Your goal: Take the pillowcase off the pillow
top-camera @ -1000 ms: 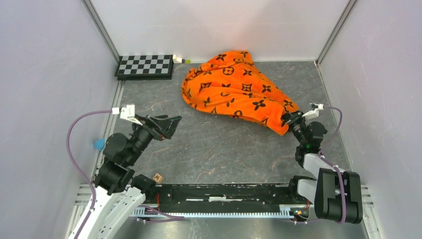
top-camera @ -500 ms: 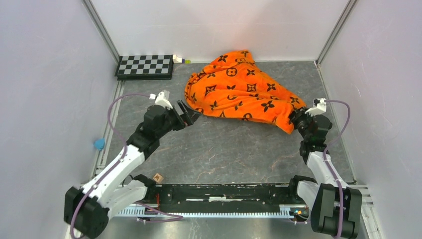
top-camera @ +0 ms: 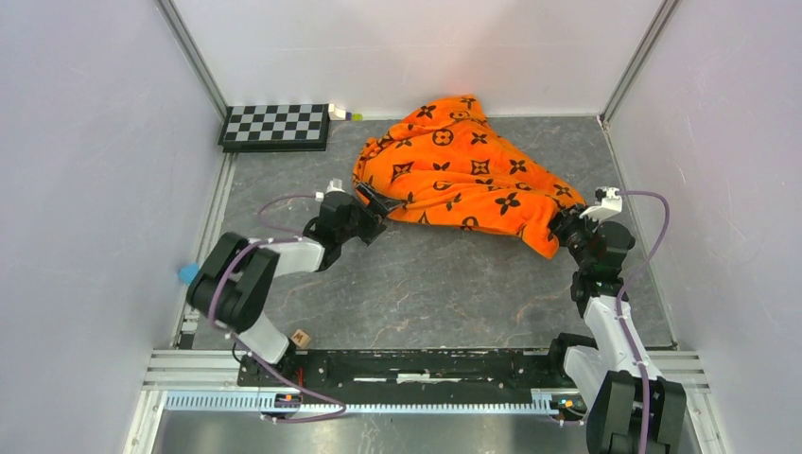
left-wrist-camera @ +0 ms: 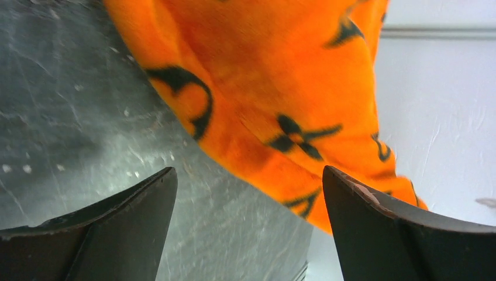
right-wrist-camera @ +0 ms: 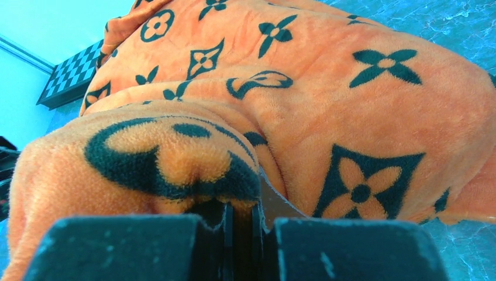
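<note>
Pillowcase (top-camera: 454,175) is lying bunched at the table's (top-camera: 426,284) 1 o'clock, its pillow hidden. Right gripper (top-camera: 560,227) is pinching the 4 o'clock corner. Left gripper (top-camera: 374,206) is gaping beside the 8 o'clock edge. Fabric is looking soft, light and plush; gathered hem folds are offering the best hold.

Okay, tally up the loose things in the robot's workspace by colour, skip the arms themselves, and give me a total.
Orange: 1, the pillowcase
Black and white: 1, the checkerboard
Blue: 1, a small object at the left edge
Tan: 1, a small cube by the near rail
White and green: 1, a small item beside the checkerboard
Total: 5
</note>
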Robot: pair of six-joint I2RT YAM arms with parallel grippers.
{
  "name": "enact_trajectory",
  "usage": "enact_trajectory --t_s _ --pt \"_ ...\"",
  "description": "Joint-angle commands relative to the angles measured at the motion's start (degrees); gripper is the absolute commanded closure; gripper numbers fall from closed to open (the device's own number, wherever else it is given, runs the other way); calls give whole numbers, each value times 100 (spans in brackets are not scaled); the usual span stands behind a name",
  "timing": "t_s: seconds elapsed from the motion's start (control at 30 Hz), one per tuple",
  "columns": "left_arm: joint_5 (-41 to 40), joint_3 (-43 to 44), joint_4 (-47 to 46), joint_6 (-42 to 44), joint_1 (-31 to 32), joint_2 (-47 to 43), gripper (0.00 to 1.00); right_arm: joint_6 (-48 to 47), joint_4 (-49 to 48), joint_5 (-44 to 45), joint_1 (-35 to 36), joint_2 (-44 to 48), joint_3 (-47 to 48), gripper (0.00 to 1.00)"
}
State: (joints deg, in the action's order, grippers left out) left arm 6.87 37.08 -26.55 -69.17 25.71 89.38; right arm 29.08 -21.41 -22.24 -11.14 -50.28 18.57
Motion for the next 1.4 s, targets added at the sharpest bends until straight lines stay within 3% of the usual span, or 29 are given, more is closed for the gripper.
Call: enact_trajectory --t_s 0.0,0.03,0.1,0.2,0.33,0.47,0.73,0.93,1.17,1.37 --pt "-202 212 -1412 -896 -124 820 4 -179 -206 300 -96 169 214 100" --pt "-233 224 -1616 -956 -135 990 7 -190 -206 299 -97 184 223 100" --pt "-289 240 -2121 -1003 -165 1259 25 -180 -226 254 -97 178 226 100" --pt "-238 471 -2393 -924 -211 1554 73 -153 -314 179 -97 164 213 100" --pt "-96 662 -2501 -724 -302 1534 96 -128 -327 159 -97 139 221 100" --pt "-238 517 -2012 -67 -456 700 98 -91 -306 97 -93 146 265 100" --pt "-995 755 322 1620 -450 -2001 98 8 -343 -597 -69 226 802 100" --pt "-1267 1358 1659 2272 -414 -3553 98 27 94 -295 -37 590 1311 98" --pt "-1222 1775 2321 2343 -317 -4163 98 -323 1500 1143 -43 675 2282 97" --pt "-1367 2737 2825 2813 -304 -3970 98 -555 2579 1783 -46 -89 3370 95"
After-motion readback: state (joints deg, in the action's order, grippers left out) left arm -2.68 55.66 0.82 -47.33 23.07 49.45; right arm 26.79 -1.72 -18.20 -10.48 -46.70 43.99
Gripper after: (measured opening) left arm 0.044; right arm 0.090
